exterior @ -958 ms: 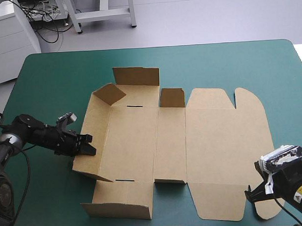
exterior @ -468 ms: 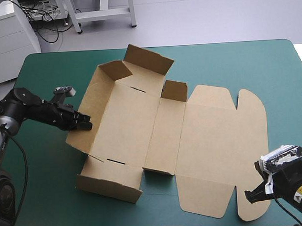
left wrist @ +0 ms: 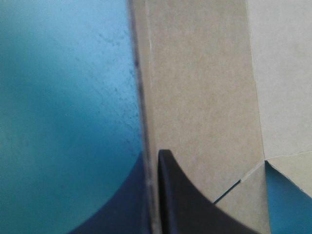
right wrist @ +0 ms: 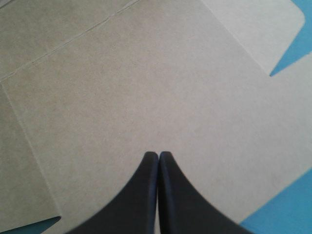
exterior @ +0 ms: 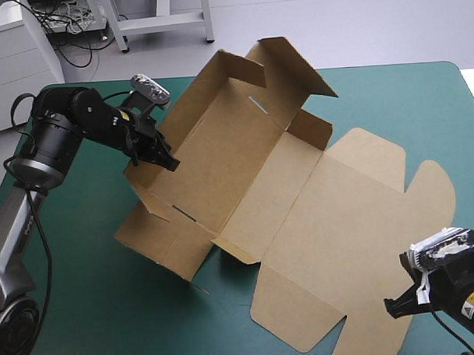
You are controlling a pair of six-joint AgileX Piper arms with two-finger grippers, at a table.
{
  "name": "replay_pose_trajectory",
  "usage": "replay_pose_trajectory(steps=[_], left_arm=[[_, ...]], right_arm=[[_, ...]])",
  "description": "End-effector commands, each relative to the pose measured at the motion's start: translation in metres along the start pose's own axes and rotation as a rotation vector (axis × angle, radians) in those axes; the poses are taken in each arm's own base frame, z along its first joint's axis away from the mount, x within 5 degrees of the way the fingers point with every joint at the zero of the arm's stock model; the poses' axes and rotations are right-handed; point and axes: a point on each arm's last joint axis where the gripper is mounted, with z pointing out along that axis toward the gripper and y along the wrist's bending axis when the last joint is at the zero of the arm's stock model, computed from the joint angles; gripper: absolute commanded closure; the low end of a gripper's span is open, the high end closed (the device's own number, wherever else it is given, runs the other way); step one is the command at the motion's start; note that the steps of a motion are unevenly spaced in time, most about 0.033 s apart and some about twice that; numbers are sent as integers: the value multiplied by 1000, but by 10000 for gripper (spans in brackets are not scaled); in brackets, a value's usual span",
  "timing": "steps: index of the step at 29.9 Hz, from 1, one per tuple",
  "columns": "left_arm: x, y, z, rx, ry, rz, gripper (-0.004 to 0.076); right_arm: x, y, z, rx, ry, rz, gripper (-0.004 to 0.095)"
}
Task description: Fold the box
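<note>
Toward far-left of surface (exterior: 85,292): left gripper (exterior: 168,160) clamped on box (exterior: 244,169) edge, has swung whole sheet part-turn since earlier. Right gripper (exterior: 393,306) fingers together over lid (exterior: 363,220) corner. Walls untucked, folding barely begun.

robot lab, white cabinet (exterior: 15,68), loose cables (exterior: 70,39), grey floor (exterior: 333,26)

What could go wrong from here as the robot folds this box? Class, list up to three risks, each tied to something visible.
1. The left end effector is shut on just one thin side wall of the box; pulling there might buckle the wall or let it slip.
2. The flat lid reaches right up to the shut right end effector; swinging the box could snag it there.
</note>
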Motion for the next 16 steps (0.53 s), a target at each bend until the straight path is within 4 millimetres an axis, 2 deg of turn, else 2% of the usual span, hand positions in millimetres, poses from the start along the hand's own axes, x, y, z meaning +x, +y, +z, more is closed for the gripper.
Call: replay_pose_trajectory(steps=[1, 7, 13, 16], left_arm=[[-19, -23, -33, -102, -128, 157, 756], [-37, -44, -22, -270, -145, 372, 756], [-59, -76, -4, -356, -207, 563, 756], [-67, -92, -1, -439, -232, 680, 756]], right_arm=[[-13, -1, -7, 9, -89, 4, 926], [-16, -2, -7, 11, -119, 5, 926], [-18, -2, -7, 12, -138, 6, 926], [-18, -1, -7, 10, -138, 8, 926]])
